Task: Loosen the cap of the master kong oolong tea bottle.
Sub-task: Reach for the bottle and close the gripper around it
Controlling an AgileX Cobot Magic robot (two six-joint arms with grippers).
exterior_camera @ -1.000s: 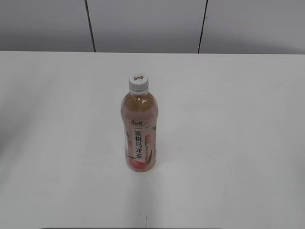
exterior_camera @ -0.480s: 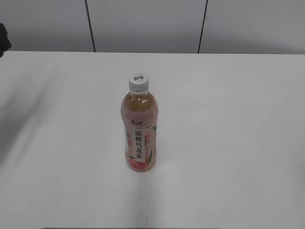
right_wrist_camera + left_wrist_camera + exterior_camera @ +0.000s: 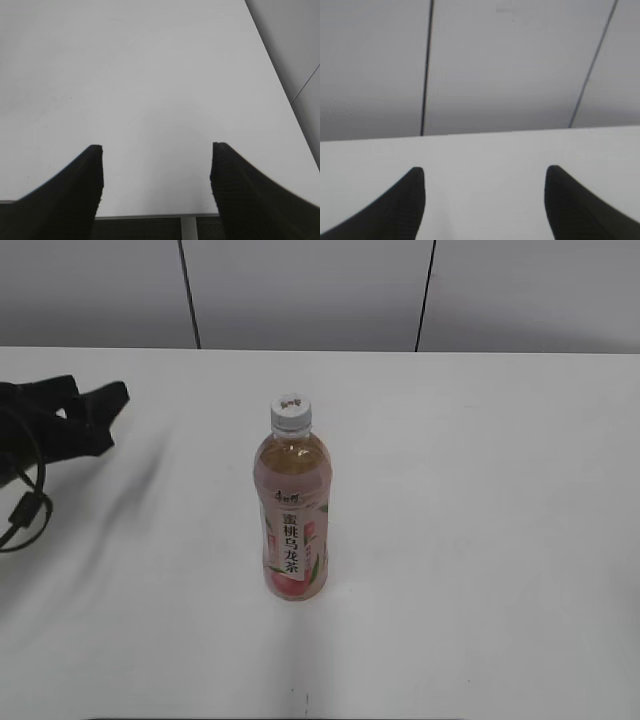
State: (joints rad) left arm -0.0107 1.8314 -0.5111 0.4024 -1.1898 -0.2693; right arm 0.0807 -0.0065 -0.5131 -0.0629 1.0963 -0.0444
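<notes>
The master kong oolong tea bottle (image 3: 291, 522) stands upright in the middle of the white table (image 3: 480, 490) in the exterior view, with its pink-and-white label facing the camera. Its white ribbed cap (image 3: 290, 412) sits on top. My left gripper (image 3: 95, 410) is at the far left of that view, well left of the bottle. In the left wrist view the left gripper (image 3: 485, 175) is open and empty over bare table. My right gripper (image 3: 157, 150) is open and empty over bare table and is out of the exterior view. Neither wrist view shows the bottle.
A grey panelled wall (image 3: 310, 290) with dark vertical seams runs behind the table's far edge. A black cable loop (image 3: 25, 515) hangs from the left arm. The right wrist view shows the table's near edge (image 3: 150, 216) and a dark floor below.
The left arm has come into the exterior view from the far left and moved right toward the bottle. The bottle has not moved.
</notes>
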